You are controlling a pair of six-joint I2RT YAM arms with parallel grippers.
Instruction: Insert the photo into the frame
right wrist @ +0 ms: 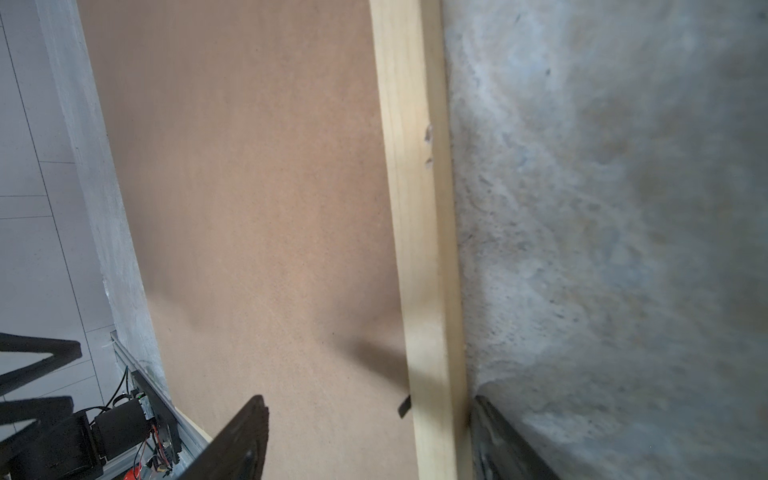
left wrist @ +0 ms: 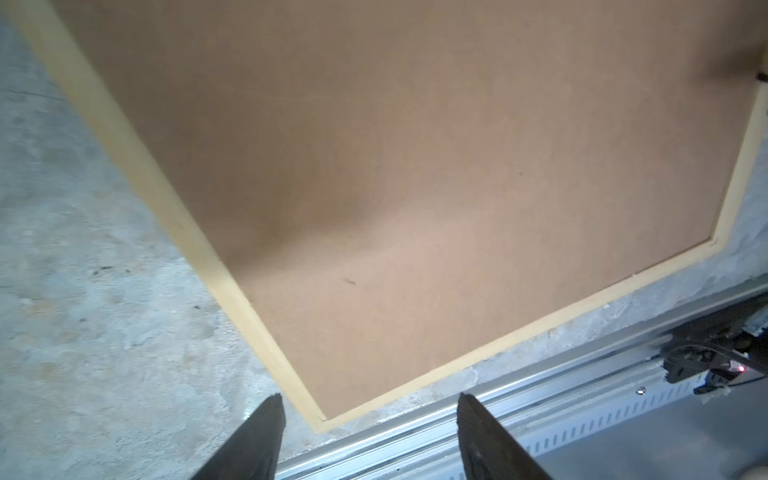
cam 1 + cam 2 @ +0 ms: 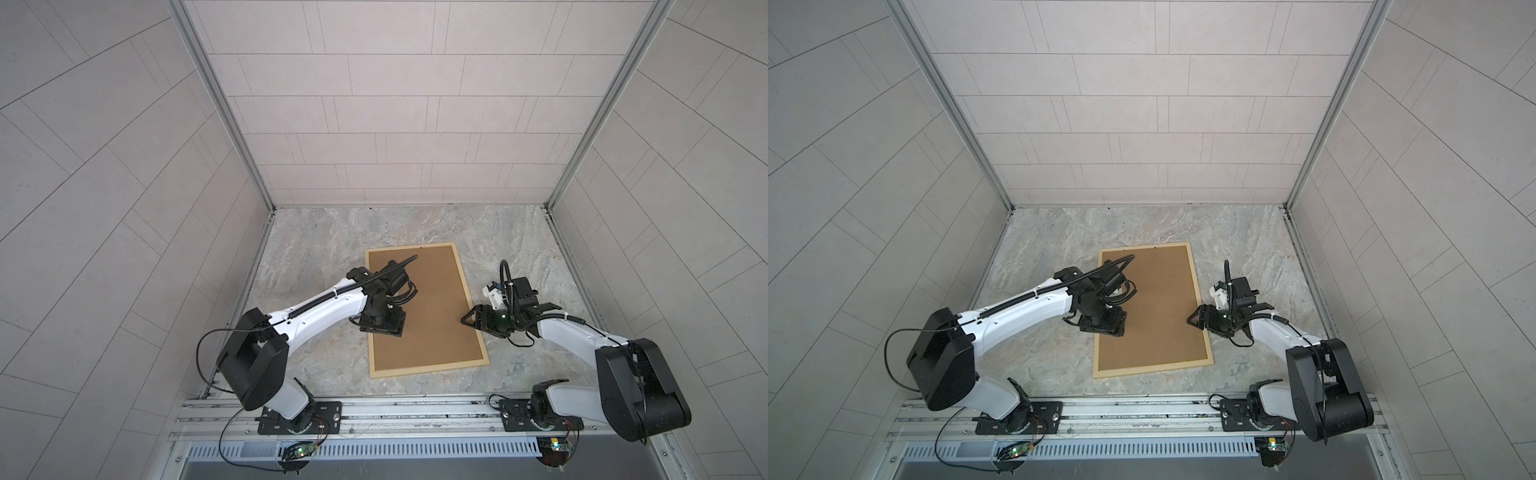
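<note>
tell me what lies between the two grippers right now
The brown backing board, set inside the frame, lies between the left gripper and right gripper; both top views show it.

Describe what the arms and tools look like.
The left arm and right arm have white shells, bulky black joint housings and black ribbed cable conduits. The left tool and right tool have flat, dark, tapering fingers.

In both top views the left arm (image 3: 324, 303) is covering part of the frame (image 3: 432, 368). Wrist-view lower edges are cutting off the left gripper (image 2: 370, 397) and right gripper (image 1: 369, 398).
</note>
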